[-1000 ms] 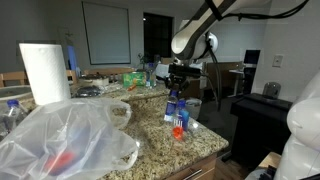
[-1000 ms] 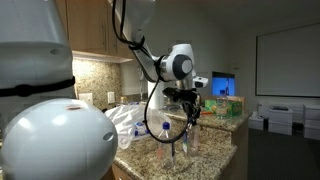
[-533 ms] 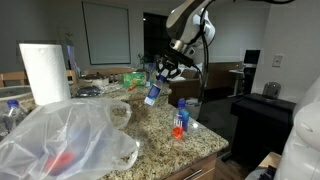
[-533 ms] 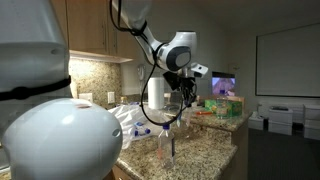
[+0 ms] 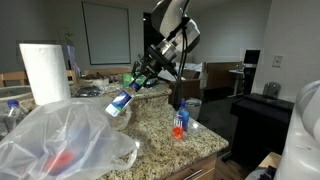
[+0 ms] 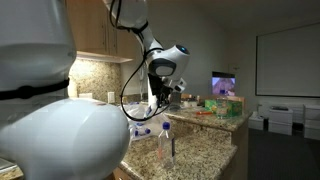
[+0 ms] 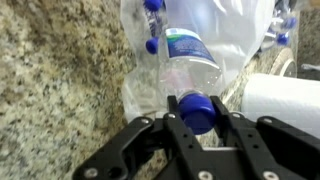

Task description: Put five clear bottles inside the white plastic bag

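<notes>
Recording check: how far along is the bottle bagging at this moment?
Done: blue caps show through the white plastic bag in the wrist view, so some bottles appear to be inside; the count is unclear. In hand: the gripper is shut on a clear bottle, tilted over the bag's mouth. Left: release it, then fetch the blue-capped bottle standing on the granite counter.
</notes>
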Controlling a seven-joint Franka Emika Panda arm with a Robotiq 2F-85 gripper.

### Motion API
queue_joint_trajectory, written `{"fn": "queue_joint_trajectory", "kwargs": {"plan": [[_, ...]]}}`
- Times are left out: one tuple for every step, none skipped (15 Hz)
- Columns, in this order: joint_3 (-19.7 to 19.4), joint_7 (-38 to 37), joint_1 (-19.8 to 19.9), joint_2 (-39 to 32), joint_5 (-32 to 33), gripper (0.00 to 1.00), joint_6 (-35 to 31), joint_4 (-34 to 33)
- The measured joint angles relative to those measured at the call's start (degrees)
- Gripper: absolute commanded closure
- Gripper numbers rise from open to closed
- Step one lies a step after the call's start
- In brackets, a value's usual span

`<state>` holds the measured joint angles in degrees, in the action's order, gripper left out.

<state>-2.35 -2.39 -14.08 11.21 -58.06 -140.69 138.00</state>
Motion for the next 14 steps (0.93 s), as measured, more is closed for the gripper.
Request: {"fn": "queue_joint_trajectory", "kwargs": {"plan": [[0.5,1.6,0.1,-1.2,-2.0,0.90,2.3,-0.4],[1.1,2.9,0.4,-2.5,-3.4,0.90,4.2,-1.0],[1.7,3.7,0.7,-3.9,-4.3,0.90,5.8,-1.7],[2.3,4.4,0.9,-5.5,-5.0,0.90,7.2,-2.6],[2.9,4.8,1.3,-6.9,-5.3,0.90,8.2,-3.5],[3.5,5.1,1.4,-8.4,-5.5,0.90,9.0,-4.6],[4.0,5.2,1.6,-9.7,-5.5,0.90,9.7,-5.6],[4.7,5.2,1.9,-11.0,-5.6,0.90,10.4,-6.7],[5.3,5.2,1.9,-12.2,-5.8,0.90,10.7,-7.7],[5.9,5.2,2.0,-13.3,-6.2,0.90,10.8,-8.7],[6.6,5.2,1.9,-14.3,-6.9,0.90,10.8,-9.5],[7.3,5.2,1.9,-15.3,-7.8,0.90,10.8,-10.4],[8.1,5.2,1.9,-16.3,-8.7,0.90,10.8,-11.2],[8.8,5.2,1.9,-17.1,-9.7,0.90,10.8,-12.0]]}}
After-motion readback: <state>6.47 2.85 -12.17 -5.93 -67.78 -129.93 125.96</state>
